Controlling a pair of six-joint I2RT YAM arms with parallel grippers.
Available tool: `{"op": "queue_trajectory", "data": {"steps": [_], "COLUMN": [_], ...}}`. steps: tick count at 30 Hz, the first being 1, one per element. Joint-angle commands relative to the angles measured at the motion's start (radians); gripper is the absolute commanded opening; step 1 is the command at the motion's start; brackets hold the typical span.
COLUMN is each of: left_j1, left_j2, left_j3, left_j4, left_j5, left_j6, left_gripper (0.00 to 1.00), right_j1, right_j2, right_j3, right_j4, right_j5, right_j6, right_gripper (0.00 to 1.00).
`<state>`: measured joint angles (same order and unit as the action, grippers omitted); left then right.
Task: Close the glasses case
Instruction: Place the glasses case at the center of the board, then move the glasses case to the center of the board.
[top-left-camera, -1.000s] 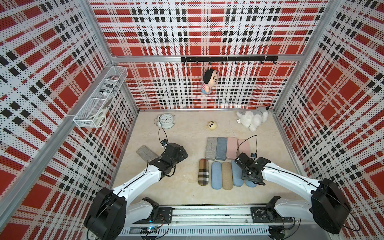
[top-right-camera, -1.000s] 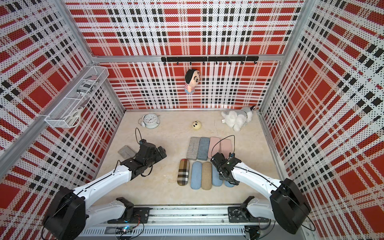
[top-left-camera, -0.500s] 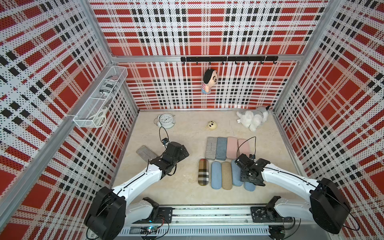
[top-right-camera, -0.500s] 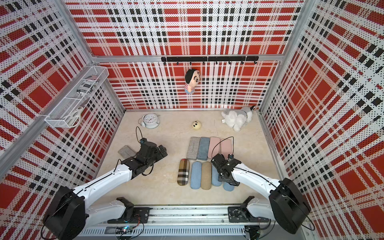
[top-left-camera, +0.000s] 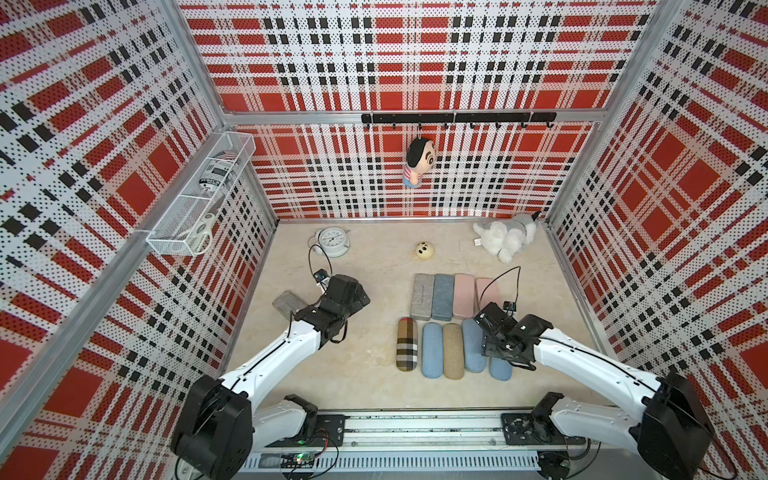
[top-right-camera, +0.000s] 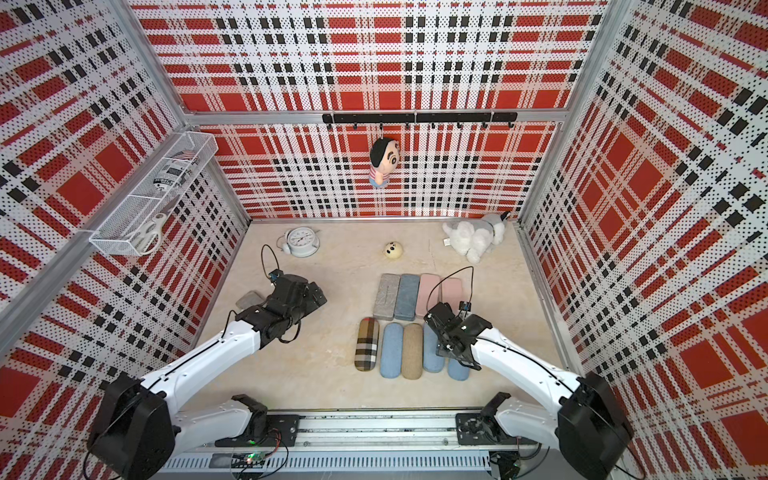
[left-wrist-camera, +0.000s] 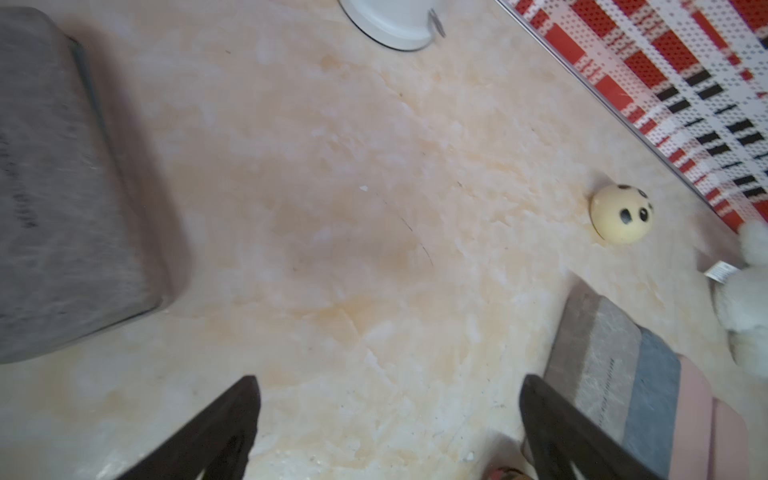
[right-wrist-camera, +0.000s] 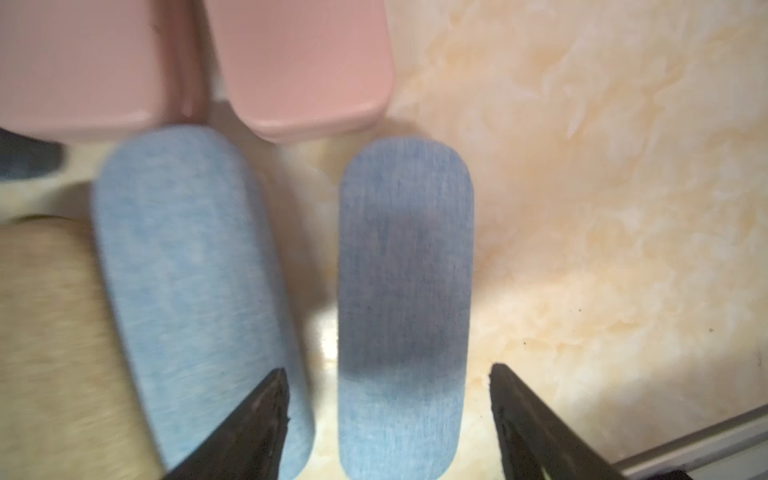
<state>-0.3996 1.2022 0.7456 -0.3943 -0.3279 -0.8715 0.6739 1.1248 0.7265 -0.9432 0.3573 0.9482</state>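
Far left, on the plaid wall: white wire mesh basket (top-left-camera: 189, 216) holding white-handled scissors (top-left-camera: 200, 237). Below it, on the beige marbled counter (top-left-camera: 365, 386) and close to the wall: dark grey rectangular fabric case (top-left-camera: 286, 302), flat, lid down. Further back: white round alarm clock (top-left-camera: 332, 241).

Next, left claw (left-wrist-camera: 388, 379), fingers spread wide with nothing between them, held above bare counter near the dark grey case and apart from it.

Towards the middle, at the back: cream round ball with a panda face (top-left-camera: 424, 251). Above it, hanging from the black hook rail (top-left-camera: 457, 117): small big-headed doll (top-left-camera: 419, 161).

Then two rows of shut cases, side by side. In the back row:
- pale grey rectangular case (top-left-camera: 422, 301)
- slate blue rectangular case (top-left-camera: 443, 301)
- two pink rectangular cases (top-left-camera: 463, 299) (top-left-camera: 487, 290)

In the front row:
- tan plaid oval case (top-left-camera: 407, 344)
- light blue oval case (top-left-camera: 432, 351)
- sand-coloured oval case (top-left-camera: 453, 351)
- second light blue oval case (top-left-camera: 473, 349)

At the right end of that front row, set a little nearer the rail: light blue oval fabric glasses case (right-wrist-camera: 403, 266), flat on the counter with its lid down, a narrow strip of counter between it and its blue neighbour.

Directly over its near end: right claw (right-wrist-camera: 388, 369), fingers parted and straddling the case, a gap showing on each side, gripping nothing.

Back right corner: white plush dog (top-left-camera: 505, 241) on its side.
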Motion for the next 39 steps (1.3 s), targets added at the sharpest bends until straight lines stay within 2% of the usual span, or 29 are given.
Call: {"op": "queue_trajectory", "data": {"steps": [1, 8, 18, 23, 29, 39], "left_j1": [0.062, 0.220, 0.381, 0.427, 0.441, 0.477], "left_j2": [0.032, 0.106, 0.176, 0.193, 0.246, 0.357], "left_j3": [0.054, 0.081, 0.147, 0.159, 0.107, 0.048], "left_j4": [-0.130, -0.166, -0.225, -0.251, -0.199, -0.070], "left_j5": [-0.086, -0.092, -0.125, -0.136, -0.080, -0.022], "left_j6": [0.013, 0.017, 0.048, 0.060, 0.075, 0.105], "left_gripper": [0.98, 0.98, 0.98, 0.98, 0.98, 0.98], "right_j1": [0.007, 0.005, -0.023, -0.032, -0.039, -0.039], "right_j2": [-0.034, 0.112, 0.375, 0.466, 0.525, 0.519], "right_j3": [0.073, 0.206, 0.324, 0.378, 0.436, 0.472], "right_j4": [-0.010, 0.079, 0.300, 0.331, 0.335, 0.319], "right_j5": [0.019, -0.010, -0.166, -0.214, -0.240, -0.235], "right_j6": [-0.028, -0.170, -0.319, -0.356, -0.387, -0.376], "right_gripper": [0.79, 0.80, 0.84, 0.85, 0.87, 0.88]}}
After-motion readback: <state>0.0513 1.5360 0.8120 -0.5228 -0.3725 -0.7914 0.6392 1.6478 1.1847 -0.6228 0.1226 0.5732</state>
